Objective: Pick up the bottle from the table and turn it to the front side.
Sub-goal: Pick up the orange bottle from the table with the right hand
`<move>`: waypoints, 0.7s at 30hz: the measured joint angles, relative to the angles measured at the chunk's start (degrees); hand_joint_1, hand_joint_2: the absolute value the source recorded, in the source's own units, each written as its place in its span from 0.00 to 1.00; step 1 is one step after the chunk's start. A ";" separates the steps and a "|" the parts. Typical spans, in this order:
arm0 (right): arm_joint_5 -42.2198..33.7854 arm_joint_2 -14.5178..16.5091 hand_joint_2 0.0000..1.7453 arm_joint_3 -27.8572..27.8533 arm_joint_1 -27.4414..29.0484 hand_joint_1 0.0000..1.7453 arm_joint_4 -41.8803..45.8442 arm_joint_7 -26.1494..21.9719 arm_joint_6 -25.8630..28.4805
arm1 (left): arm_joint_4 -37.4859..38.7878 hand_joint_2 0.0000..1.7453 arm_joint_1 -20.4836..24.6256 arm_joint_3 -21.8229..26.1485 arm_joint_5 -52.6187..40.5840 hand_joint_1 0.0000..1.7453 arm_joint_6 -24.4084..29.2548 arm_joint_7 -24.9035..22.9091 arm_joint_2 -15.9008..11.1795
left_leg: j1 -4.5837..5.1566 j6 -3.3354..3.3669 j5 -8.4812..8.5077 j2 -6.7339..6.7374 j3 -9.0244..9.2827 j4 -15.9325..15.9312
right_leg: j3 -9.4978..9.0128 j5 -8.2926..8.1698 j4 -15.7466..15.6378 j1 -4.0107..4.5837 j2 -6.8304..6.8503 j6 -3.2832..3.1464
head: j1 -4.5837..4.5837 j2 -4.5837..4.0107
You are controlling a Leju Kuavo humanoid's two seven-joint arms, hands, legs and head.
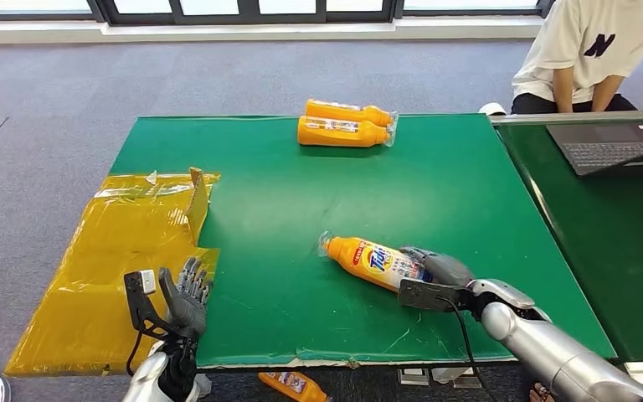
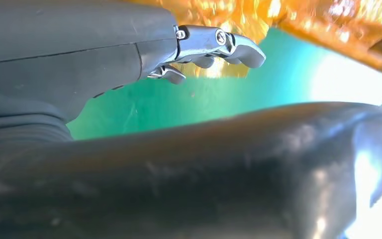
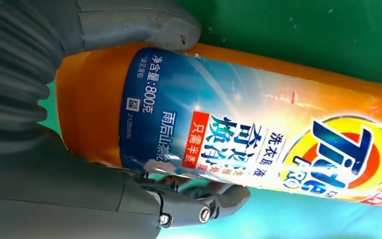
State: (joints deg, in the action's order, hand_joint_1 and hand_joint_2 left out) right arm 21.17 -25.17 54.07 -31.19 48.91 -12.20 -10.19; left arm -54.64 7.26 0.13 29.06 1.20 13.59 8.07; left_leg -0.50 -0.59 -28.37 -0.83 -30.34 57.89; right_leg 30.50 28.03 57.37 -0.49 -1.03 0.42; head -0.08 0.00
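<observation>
An orange detergent bottle (image 1: pixel 372 261) with a blue and white label lies on its side on the green table (image 1: pixel 301 193), cap pointing left. My right hand (image 1: pixel 435 276) wraps its base end. In the right wrist view the thumb (image 3: pixel 144 25) presses one side of the bottle (image 3: pixel 238 124) and the dark fingers (image 3: pixel 199 206) curl round the other, with the Tide logo facing the camera. My left hand (image 1: pixel 186 297) is raised at the table's front left edge, fingers apart and holding nothing. Its fingertips (image 2: pixel 219 45) hover over the yellow plastic wrapping.
Two more orange bottles (image 1: pixel 345 124) lie side by side at the table's far edge. A yellow plastic-wrapped carton (image 1: pixel 134 251) is at the left. Another bottle (image 1: pixel 293 385) lies on the floor below the front edge. A person (image 1: pixel 586 50) sits at back right by a laptop (image 1: pixel 607 146).
</observation>
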 joint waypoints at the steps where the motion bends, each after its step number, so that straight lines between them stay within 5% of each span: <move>1: 1.19 0.07 1.00 -1.11 0.99 1.00 0.54 0.20 0.70 | 0.09 0.00 0.13 -0.09 0.04 0.00 -0.16 -0.05 0.05 | -0.02 0.00 0.06 0.04 0.02 0.00 | 0.00 -0.11 -0.02 0.00 -0.03 0.02 | 0.00 0.00; 16: 6.74 0.52 1.00 -11.05 9.40 1.00 6.28 -0.17 3.94 | 2.13 0.00 0.71 -0.30 0.12 0.00 -1.06 0.62 0.19 | -0.05 0.17 -0.52 0.07 1.05 0.01 | -1.03 0.39 -0.21 0.01 -0.02 0.16 | 0.00 0.00; 21: 11.09 4.03 1.00 -15.98 12.69 1.00 8.73 -3.51 16.48 | 0.24 0.00 -0.65 -0.30 -5.44 0.00 3.45 4.23 0.33 | -0.06 0.11 -0.61 0.10 0.59 0.00 | -0.87 0.42 -0.14 -0.02 -0.09 0.13 | 0.01 -0.01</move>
State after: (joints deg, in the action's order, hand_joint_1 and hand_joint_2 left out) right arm 32.25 -21.14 38.09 -18.51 57.63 -15.72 6.29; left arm -54.40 6.61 -0.17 23.62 4.65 17.82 8.40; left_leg -0.57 -0.48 -28.97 -0.73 -29.74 57.89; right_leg 29.63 28.45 57.23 -0.50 -1.13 0.55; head -0.07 -0.01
